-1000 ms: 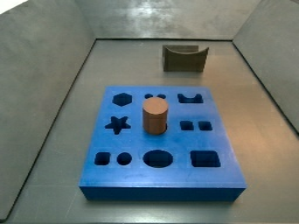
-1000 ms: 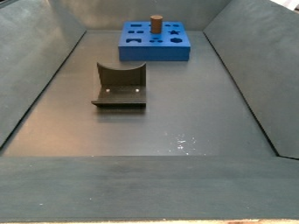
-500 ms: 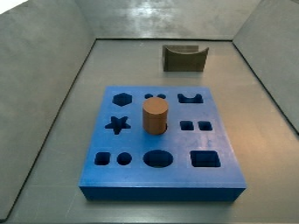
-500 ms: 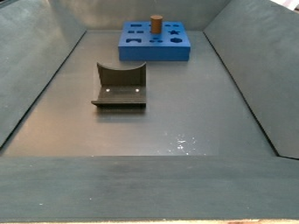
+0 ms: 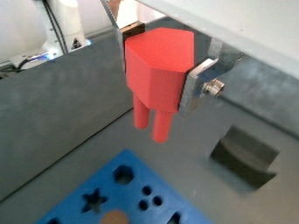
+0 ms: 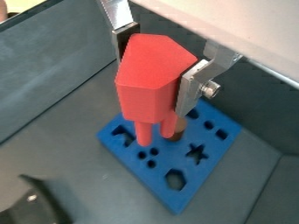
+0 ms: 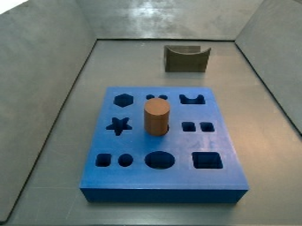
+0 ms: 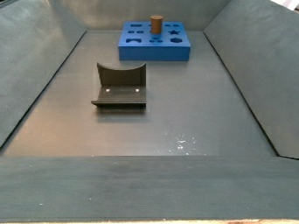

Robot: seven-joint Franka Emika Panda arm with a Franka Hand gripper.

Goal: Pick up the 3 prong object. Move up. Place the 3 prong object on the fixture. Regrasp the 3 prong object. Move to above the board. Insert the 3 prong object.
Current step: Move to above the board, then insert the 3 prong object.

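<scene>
In both wrist views my gripper (image 5: 162, 63) (image 6: 158, 70) is shut on the 3 prong object (image 5: 152, 83) (image 6: 146, 87), a red-orange hexagonal block whose prongs point down. It hangs in the air above the floor, its silver fingers (image 5: 201, 80) (image 6: 197, 83) pressed on opposite faces. The blue board (image 5: 128, 160) (image 6: 149, 173) (image 7: 165, 181) (image 8: 158, 52) lies below it. The dark fixture (image 5: 246, 153) (image 7: 186, 58) (image 8: 121, 86) stands apart from the board with nothing on it. Neither side view shows the gripper or the object.
A brown cylinder (image 7: 157, 117) (image 8: 153, 23) stands upright in a hole near the board's middle. Grey walls (image 7: 65, 88) (image 8: 35, 79) slope up around the floor on all sides.
</scene>
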